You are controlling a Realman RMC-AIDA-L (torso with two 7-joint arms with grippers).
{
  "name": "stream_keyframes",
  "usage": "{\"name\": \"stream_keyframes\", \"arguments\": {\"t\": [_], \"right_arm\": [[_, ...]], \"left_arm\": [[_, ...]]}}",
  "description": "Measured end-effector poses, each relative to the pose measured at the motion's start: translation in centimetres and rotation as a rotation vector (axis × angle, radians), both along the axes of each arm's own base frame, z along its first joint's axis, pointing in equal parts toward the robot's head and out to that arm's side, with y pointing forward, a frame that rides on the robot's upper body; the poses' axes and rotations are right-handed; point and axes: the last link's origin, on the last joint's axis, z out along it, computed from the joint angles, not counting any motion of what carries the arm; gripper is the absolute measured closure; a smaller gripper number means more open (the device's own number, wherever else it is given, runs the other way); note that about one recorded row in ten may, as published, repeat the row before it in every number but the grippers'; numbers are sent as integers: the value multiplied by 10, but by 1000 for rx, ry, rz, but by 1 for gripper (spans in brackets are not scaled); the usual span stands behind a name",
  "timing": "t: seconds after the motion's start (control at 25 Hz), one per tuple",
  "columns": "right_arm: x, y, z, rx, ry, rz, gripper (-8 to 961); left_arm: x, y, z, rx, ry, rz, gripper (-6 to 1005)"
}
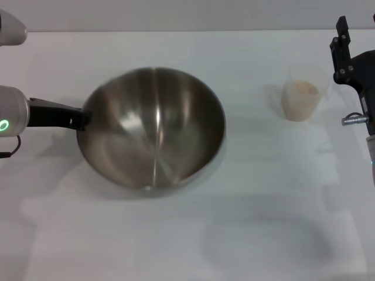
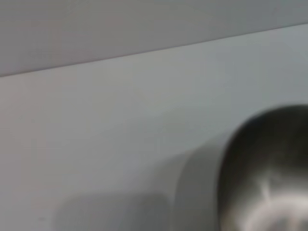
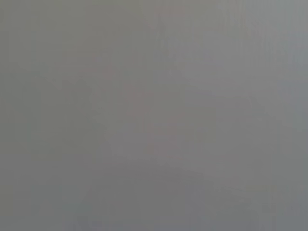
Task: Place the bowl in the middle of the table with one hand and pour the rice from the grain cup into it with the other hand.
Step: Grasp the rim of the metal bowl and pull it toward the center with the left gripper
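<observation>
The steel bowl (image 1: 152, 126) sits on the white table (image 1: 234, 234), a little left of the middle, and its inside is bare. My left gripper (image 1: 81, 119) reaches in from the left and is closing on the bowl's left rim. In the left wrist view, part of the bowl (image 2: 269, 173) shows close up over the table (image 2: 120, 120). The clear grain cup (image 1: 302, 91) stands upright at the back right with rice (image 1: 300, 95) in it. My right gripper (image 1: 343, 47) hangs just right of the cup, apart from it. The right wrist view shows only a plain grey surface.
The table's far edge (image 1: 187, 30) meets a grey wall behind. The bowl casts a faint shadow (image 1: 263, 240) on the tabletop in front. No other objects show.
</observation>
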Motion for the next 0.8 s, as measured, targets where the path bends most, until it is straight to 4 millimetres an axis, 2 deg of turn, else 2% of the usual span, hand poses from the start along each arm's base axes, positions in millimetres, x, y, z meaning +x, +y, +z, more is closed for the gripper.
{"name": "stream_keyframes", "arguments": {"t": [0.32,0.52,0.8], "right_arm": [[1,-2,0,-3,-6,8,418],[1,-1,0,-7,-8,7,418],[0,1,0,-7,-8,9,418]], "left_arm": [[0,1,-1,-13,4,3,903],[5,1,-5,-28,11,-16,949],[14,6,-7,-42,40,-48,949]]}}
